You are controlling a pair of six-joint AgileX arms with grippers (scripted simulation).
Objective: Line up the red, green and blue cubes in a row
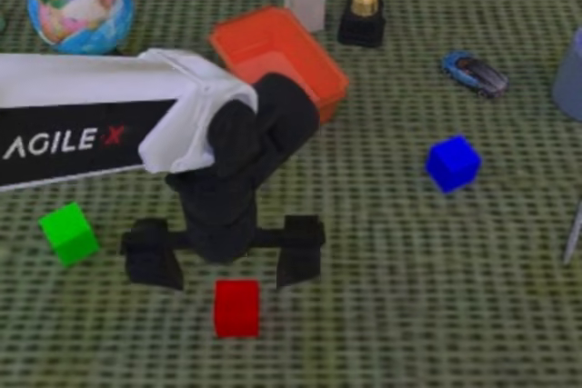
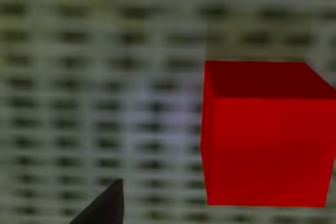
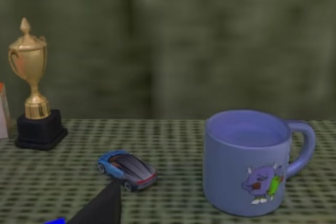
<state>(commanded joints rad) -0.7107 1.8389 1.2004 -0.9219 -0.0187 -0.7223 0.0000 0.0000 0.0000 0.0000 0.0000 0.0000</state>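
Red cube lies free between my left gripper's spread fingers (mug whole only in right wrist view).

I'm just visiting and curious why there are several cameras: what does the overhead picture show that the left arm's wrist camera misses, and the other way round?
Only the top view shows the left gripper spread open above the table, the green cube, the blue cube, the orange tray and the globe. Only the left wrist view shows one dark fingertip up close. Both show the red cube on the woven mat.
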